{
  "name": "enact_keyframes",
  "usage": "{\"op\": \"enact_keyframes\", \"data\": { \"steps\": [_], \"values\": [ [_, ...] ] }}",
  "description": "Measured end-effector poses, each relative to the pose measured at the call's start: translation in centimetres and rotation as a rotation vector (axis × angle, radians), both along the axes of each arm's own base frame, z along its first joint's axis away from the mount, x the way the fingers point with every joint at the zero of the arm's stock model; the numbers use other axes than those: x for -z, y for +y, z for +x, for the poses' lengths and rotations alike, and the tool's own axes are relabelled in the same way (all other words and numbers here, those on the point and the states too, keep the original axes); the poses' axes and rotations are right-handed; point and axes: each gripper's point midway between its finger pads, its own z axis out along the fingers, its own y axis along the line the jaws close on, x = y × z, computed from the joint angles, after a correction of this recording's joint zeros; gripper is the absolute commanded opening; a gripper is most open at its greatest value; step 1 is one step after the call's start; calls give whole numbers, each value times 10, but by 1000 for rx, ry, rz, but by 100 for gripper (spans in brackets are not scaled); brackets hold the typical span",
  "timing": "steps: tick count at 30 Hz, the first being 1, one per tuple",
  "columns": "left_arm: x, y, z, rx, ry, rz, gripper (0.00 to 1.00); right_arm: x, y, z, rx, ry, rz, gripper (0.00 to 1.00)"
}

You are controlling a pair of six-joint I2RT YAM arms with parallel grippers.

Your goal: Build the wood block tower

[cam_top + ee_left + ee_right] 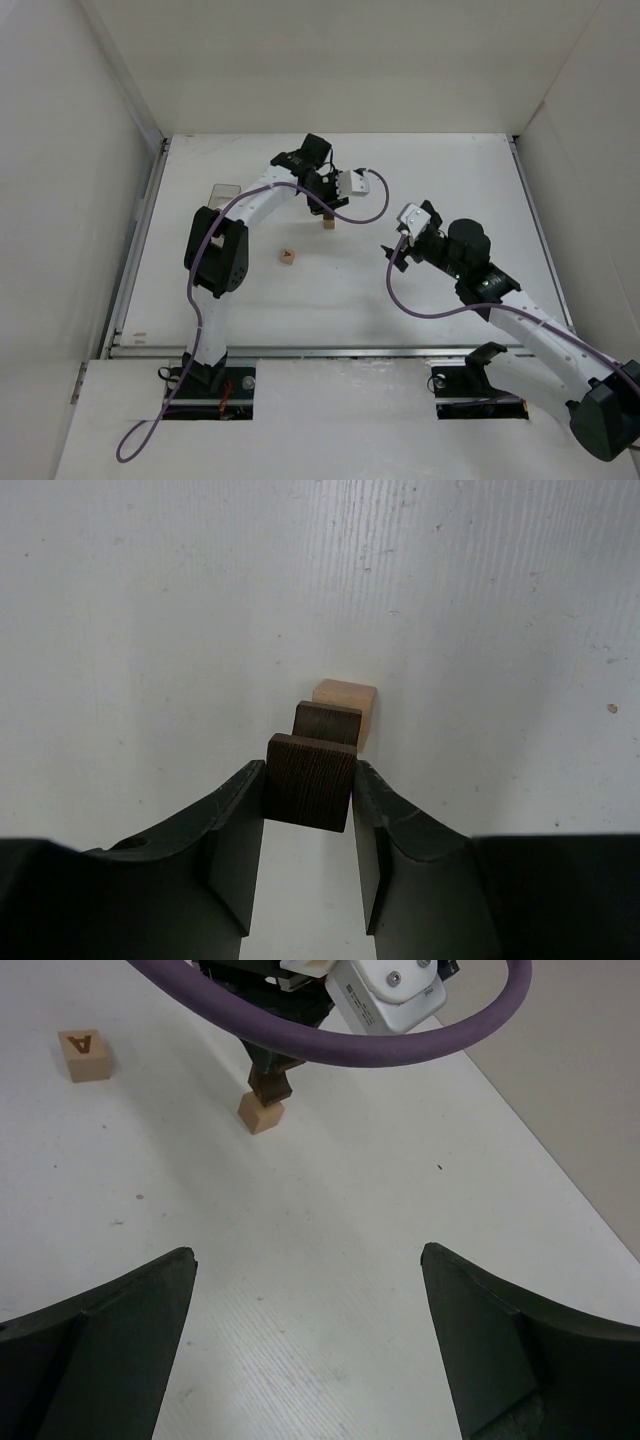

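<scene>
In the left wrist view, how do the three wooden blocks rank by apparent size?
1. The held dark block, nearest the camera.
2. Unsure: the second dark block and the tan block look alike, and both are partly hidden.

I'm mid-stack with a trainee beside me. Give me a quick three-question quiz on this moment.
1. True or false: the right gripper is shut on a block.
2. The cube in the left gripper is: A light tan, B dark brown, C red.
3. Fill in: the loose block lying apart from the tower bears the letter ___.

Key: 1 false, it is open and empty; 2 B; 3 A.
</scene>
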Motion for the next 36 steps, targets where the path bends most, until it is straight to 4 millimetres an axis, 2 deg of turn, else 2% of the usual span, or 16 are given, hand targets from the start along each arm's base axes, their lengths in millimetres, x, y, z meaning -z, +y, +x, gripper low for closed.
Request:
{"op": "enact_keyframes", "data": {
  "steps": [17, 31, 36],
  "values": [
    [12, 2, -5, 2, 23, 10, 0, 1, -1, 1, 9, 2, -3, 100],
    [7, -2, 2, 2, -11, -11, 0, 4, -3, 0, 14, 13, -11, 100],
    [12, -1, 0, 2, -1, -5, 0, 3, -4, -1, 16, 11, -10, 100]
  ]
}}
